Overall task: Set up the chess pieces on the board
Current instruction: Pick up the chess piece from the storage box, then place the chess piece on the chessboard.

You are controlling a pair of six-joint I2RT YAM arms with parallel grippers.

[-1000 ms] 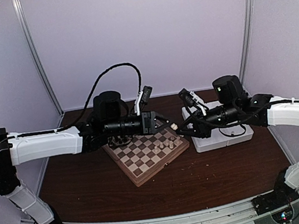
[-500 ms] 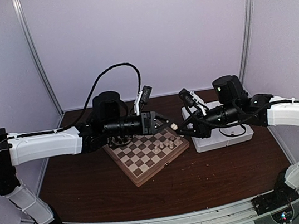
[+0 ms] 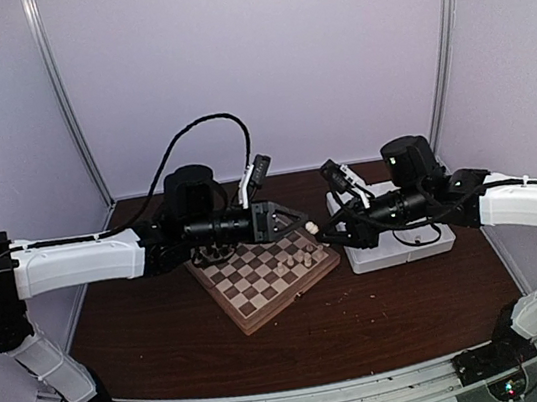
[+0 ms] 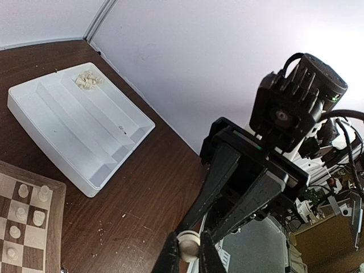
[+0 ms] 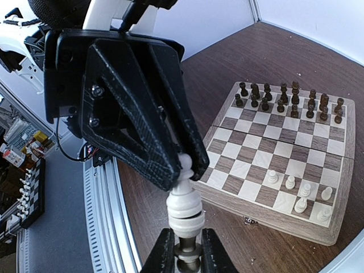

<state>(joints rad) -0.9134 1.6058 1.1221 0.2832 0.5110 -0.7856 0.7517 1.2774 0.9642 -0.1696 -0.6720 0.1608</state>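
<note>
Across the dark wooden table (image 3: pixel 406 312), two white-and-black arms reach inward from either side and meet in mid-air. The board (image 3: pixel 251 286) lies at centre, turned at an angle to the table edge. A white compartmented tray (image 3: pixel 398 254) sits just beside it on the right.

The left gripper (image 3: pixel 302 224) and right gripper (image 3: pixel 320 233) point tip to tip above the board's right-hand corner and the strip of table between board and tray. Both are raised well off the surface.

Dark figures (image 5: pixel 290 96) stand in two rows along one end of the board. Six cream chess pieces (image 5: pixel 300 193) stand upright in two short rows near the opposite end, on the side nearest the tray. A small heap of further cream pieces (image 4: pixel 88 79) lies in a far corner compartment of the tray.

One cream held piece (image 5: pixel 185 205) spans the gap between the two grippers and is clamped from both ends. The right gripper's fingers (image 5: pixel 165 253) are closed on its base. The left gripper's broad black fingers (image 5: pixel 142 136) are pinched together on its rounded head. In the left wrist view the same piece shows as a pale disc between that gripper's closed fingertips (image 4: pixel 169 256), with the right gripper directly opposite and touching the piece. The piece hangs clear of both board and tray.
</note>
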